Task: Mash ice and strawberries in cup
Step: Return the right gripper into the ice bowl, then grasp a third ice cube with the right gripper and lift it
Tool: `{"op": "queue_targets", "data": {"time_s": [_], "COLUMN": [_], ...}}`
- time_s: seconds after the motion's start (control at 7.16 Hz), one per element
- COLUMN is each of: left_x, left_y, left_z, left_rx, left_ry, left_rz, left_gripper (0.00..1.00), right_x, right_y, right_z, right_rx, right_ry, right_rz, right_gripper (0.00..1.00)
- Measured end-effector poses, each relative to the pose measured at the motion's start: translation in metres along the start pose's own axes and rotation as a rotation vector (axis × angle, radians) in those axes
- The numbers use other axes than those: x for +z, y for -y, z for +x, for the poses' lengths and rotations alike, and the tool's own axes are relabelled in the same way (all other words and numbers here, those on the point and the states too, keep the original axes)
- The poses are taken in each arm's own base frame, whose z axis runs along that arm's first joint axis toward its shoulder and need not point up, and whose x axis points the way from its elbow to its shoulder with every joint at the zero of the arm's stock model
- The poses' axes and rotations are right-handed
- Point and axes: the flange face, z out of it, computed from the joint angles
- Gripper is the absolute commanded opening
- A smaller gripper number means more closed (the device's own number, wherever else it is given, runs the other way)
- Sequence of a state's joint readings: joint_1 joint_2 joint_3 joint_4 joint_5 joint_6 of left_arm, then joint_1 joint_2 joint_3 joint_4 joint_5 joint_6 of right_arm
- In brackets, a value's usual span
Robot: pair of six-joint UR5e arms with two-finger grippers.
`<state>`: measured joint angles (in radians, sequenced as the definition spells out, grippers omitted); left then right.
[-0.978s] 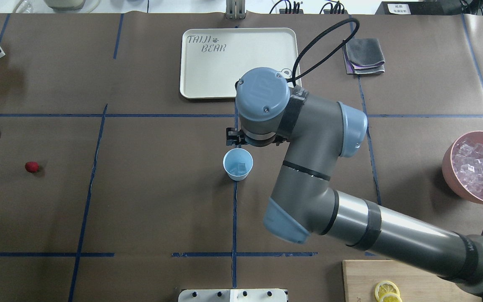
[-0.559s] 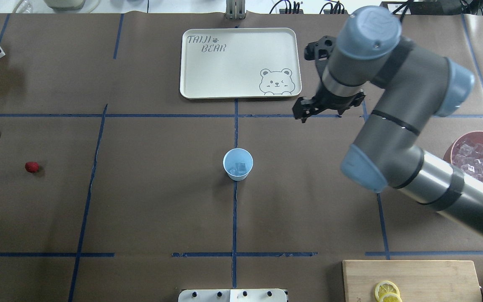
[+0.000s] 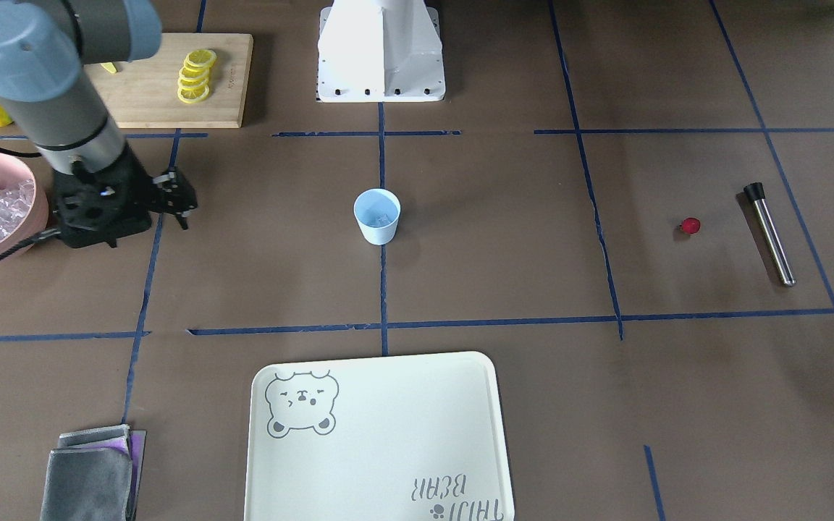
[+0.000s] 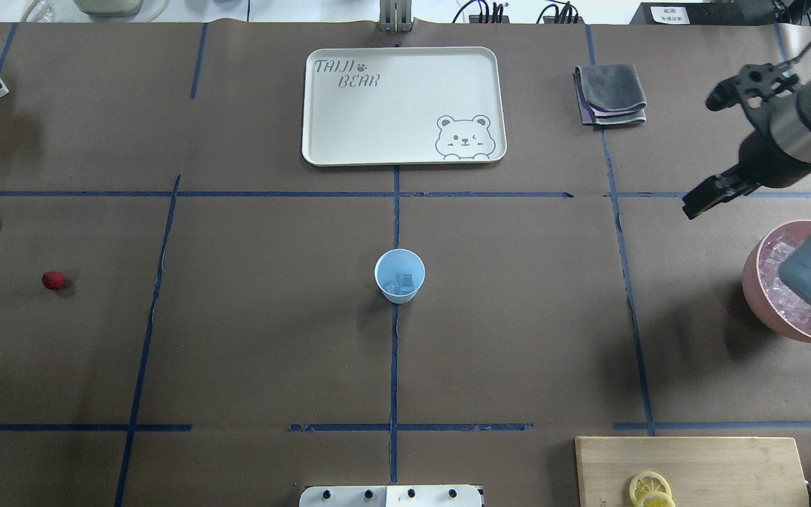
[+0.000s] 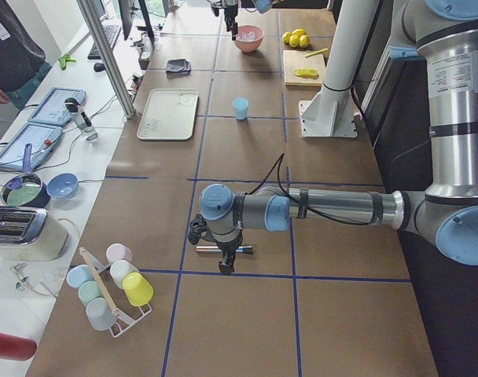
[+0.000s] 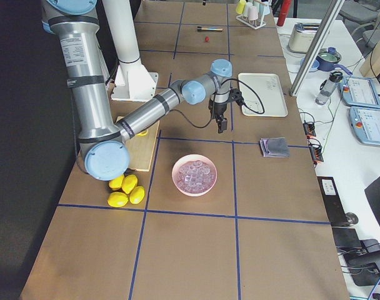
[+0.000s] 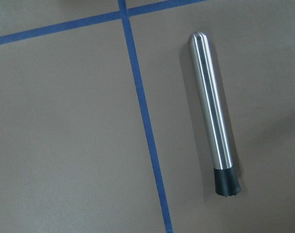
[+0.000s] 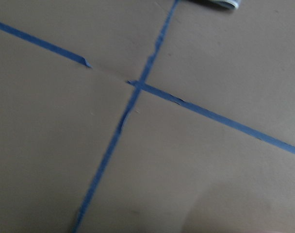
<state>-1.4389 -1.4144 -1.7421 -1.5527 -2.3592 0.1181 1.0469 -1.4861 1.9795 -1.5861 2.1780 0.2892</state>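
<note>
Logged one change against a second before: right gripper (image 3: 179, 197) gone from just above the cup (image 4: 399, 276) to the upper right of the overhead frame, near the pink bowl (image 4: 754, 282). Noted its jaws spread, with nothing between them.

Found the cup upright at the middle of the overhead frame, on a blue tape line (image 4: 393, 352), unmoved, with a few pieces of ice (image 4: 403, 282) at its bottom. Noted much more ice heaped in the bowl at the right edge.

Found the strawberry (image 4: 53, 280) lying on the table (image 4: 236, 338) at the left of the overhead frame, well apart from the cup and near a metal rod (image 7: 211, 107) with a black tip, to that rod's right.

Placed the left gripper (image 5: 226, 259) well above that rod in the left side view. Noted its jaws spread wide.

Also listed: cream tray (image 4: 377, 120) with a bear drawing, top centre; folded grey cloth (image 4: 611, 93) to its right; wooden board (image 4: 729, 465) at lower right, carrying lemon slices (image 4: 650, 487).
</note>
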Motion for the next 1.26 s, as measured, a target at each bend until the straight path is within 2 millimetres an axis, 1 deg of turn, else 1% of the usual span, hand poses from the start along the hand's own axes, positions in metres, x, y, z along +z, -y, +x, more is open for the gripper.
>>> {"op": "queue_targets", "data": {"time_s": [0.14, 0.28, 0.42, 0.56, 0.7, 0.84, 1.12, 1.26], "left_x": [0.000, 0.000, 0.000, 0.000, -0.001, -0.001, 0.000, 0.001], "left_y": [0.000, 0.000, 0.000, 0.000, 0.001, 0.001, 0.001, 0.001], "left_z": [0.000, 0.000, 0.001, 0.001, 0.001, 0.001, 0.002, 0.002], "left_rx": [0.000, 0.001, 0.002, 0.003, 0.003, 0.004, 0.005, 0.005], "left_ry": [0.000, 0.000, -0.001, -0.001, -0.001, -0.001, -0.001, -0.001], "left_rz": [0.000, 0.001, 0.001, 0.001, 0.002, 0.002, 0.000, -0.001], "left_gripper": [1.00, 1.00, 1.00, 1.00, 1.00, 1.00, 1.00, 1.00], "right_x": [0.006, 0.014, 0.026, 0.039, 0.052, 0.061, 0.072, 0.074], "right_y": [-0.037, -0.071, -0.099, -0.117, -0.129, -0.135, -0.141, -0.143], "right_z": [0.039, 0.067, 0.087, 0.102, 0.115, 0.124, 0.132, 0.132], "right_rx": [-0.023, -0.047, -0.078, -0.095, -0.103, -0.105, -0.099, -0.097], "right_ry": [0.012, 0.014, 0.012, 0.011, 0.010, 0.010, 0.010, 0.018], "right_rz": [0.004, 0.001, -0.007, -0.013, -0.013, -0.010, -0.018, -0.023], "right_gripper": [0.94, 0.91, 0.90, 0.90, 0.88, 0.86, 0.80, 0.79]}}
